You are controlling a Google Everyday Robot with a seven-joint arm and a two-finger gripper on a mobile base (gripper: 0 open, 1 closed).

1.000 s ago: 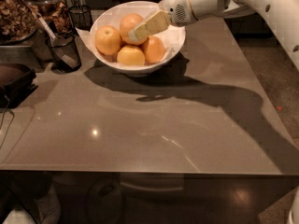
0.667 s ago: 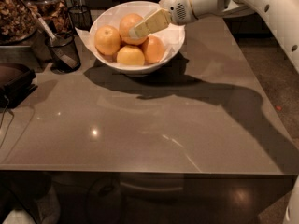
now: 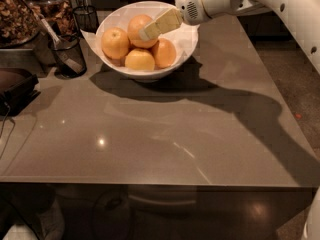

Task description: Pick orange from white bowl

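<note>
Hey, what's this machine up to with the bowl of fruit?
A white robot arm reaches in from the right over a grey table. Its claw is open above the white bowl, not yet down at the orange, the big fruit on top of the pile. The orange sits in the bowl among three other fruits and is not yet lifted out.

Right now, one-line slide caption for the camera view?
Gripper above the white bowl on the table, tip over the fruit.
</note>
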